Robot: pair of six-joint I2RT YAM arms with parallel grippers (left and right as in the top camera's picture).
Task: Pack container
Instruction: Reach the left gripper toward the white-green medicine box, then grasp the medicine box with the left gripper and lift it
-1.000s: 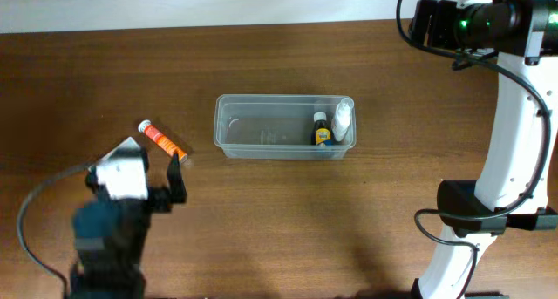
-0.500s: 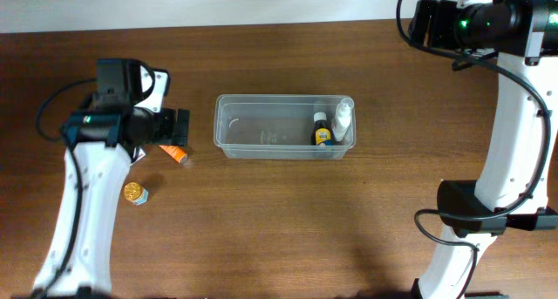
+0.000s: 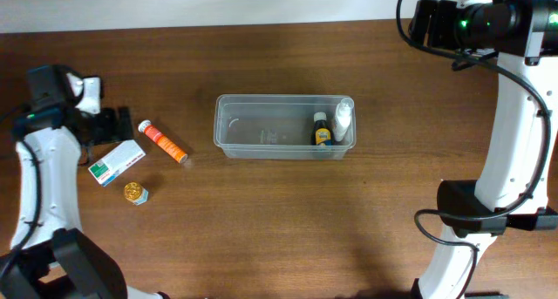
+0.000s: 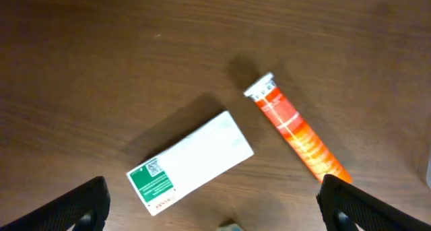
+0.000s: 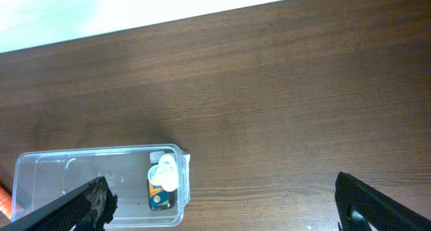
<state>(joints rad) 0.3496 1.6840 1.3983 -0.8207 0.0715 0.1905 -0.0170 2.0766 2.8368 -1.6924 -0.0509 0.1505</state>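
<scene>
The left gripper (image 4: 217, 203) is hanging over the left end of the table (image 3: 288, 220) with its 2 fingers spread wide and nothing between them. Under it, a white-and-green box (image 4: 190, 161) is lying flat and askew. Just beside the box, but apart from it, an orange tube (image 4: 296, 133) is lying on its side with its white cap pointing away from the camera. A small gold-capped jar (image 3: 134, 193) is sitting a little nearer the arm's base. The right gripper (image 5: 236, 207) is also gaping empty, held high over the far right of the table and looking down from a distance. The container (image 3: 261, 129) is standing upright mid-table, between the 2 arms and well apart from the loose items. It is already holding 2 things at its right end, a dark bottle with a yellow label (image 3: 323, 130) and a white bottle (image 3: 343, 116), and the rest of its floor is showing bare. The tub is probably going to handle as light, thin and slick, with walls that flex. If it needs moving, pinching the rim at a short end looks soundest. Items are better lowered in than dropped, since a knock could skid it.
</scene>
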